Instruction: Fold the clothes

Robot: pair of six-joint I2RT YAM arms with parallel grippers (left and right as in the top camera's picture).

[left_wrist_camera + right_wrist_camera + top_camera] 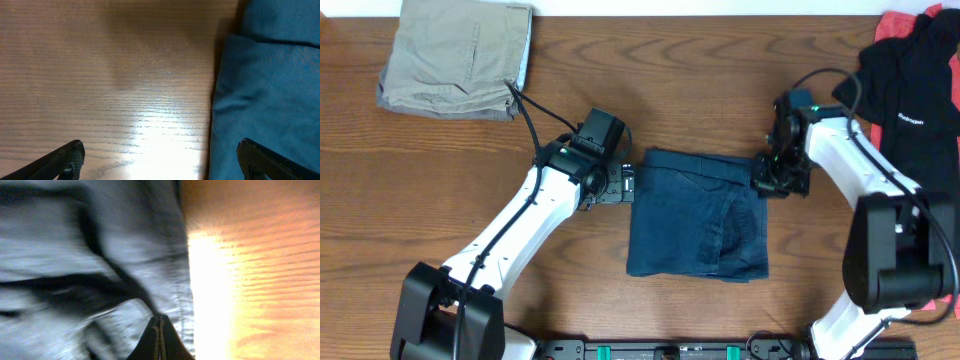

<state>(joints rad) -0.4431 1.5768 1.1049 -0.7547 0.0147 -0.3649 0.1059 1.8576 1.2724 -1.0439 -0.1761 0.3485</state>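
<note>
Far-left corner of the surface: folded khaki trousers, not part of the job.
Left of centre: left gripper, jaws spread wide, straddling the left edge of the navy denim garment; arm reaches diagonally inward.
Centre: garment folded to a near-square packet, flat on the surface, no clear long axis.
Right of it: right gripper, jaws pressed together at the far-right corner; cloth between them or not, cannot tell. Both arms equally near.
Far right: black T-shirt.
</note>
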